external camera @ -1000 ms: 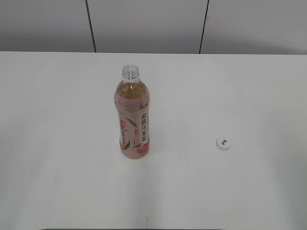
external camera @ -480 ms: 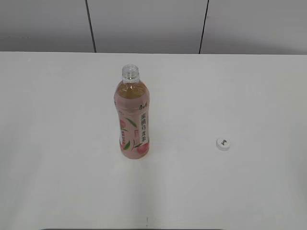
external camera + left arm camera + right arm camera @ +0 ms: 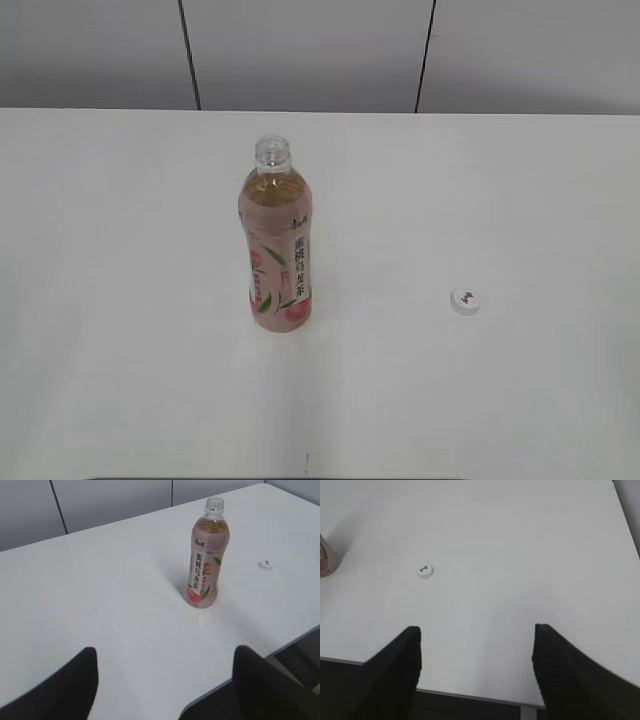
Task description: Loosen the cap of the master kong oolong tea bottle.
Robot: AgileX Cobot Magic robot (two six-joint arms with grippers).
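Nearest the cameras are the two tools, both released and grasping nothing: the left tool [image 3: 165, 685] shows as two dark fingers spread wide at the bottom of the left wrist view, and the right tool [image 3: 476, 672] likewise stands wide apart at the bottom of the right wrist view, each hanging back over the near edge of the white surface [image 3: 120, 380]. Neither reaches into the exterior view at all. Farther in, the cap [image 3: 465, 300] lies flat on the surface with its dark logo up, well apart from the bottle and to its right. Left of the cap stands the master kong oolong tea bottle [image 3: 276, 245], upright, its threaded neck bare and open. Judging from that, the loosening looks finished and more: the cap is fully off and set down, and nothing seems left but for the arms to rest. The exterior view alone gives the spacing between bottle and cap squarely, with the grey panelled wall [image 3: 300, 50] behind. The left wrist view shows the whole bottle and the cap small in the distance; the right wrist view shows the cap closer, but catches only a sliver of the bottle's base at its left edge.
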